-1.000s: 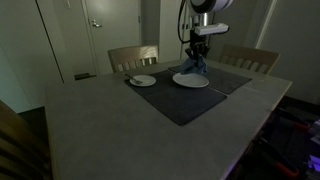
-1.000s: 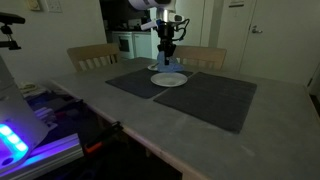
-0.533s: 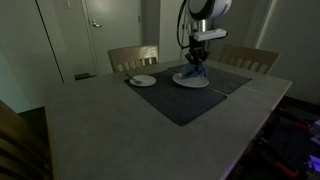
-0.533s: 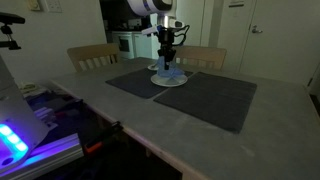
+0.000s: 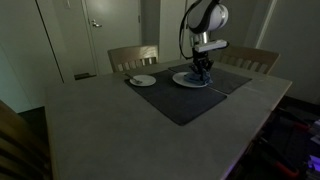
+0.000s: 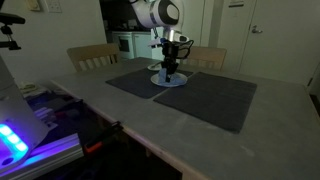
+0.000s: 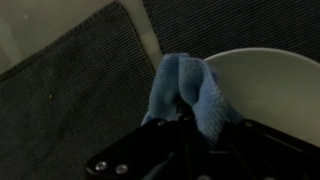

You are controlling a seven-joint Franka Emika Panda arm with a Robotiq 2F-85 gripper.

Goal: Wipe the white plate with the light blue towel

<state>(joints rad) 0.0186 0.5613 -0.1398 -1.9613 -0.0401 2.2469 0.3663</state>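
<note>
The light blue towel (image 7: 190,90) is a dull, plain shade. The white plate (image 7: 272,80) is unpatterned, like the smaller white plate (image 5: 142,80). The placemat (image 7: 70,110) is dark grey with a fine woven grain. The surface (image 5: 110,130) is pale grey.

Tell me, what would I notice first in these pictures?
The robot's gripper stands out, shut on the light blue towel and holding it down on the white plate, far across the table. A smaller plate sits nearby on a dark placemat.
</note>
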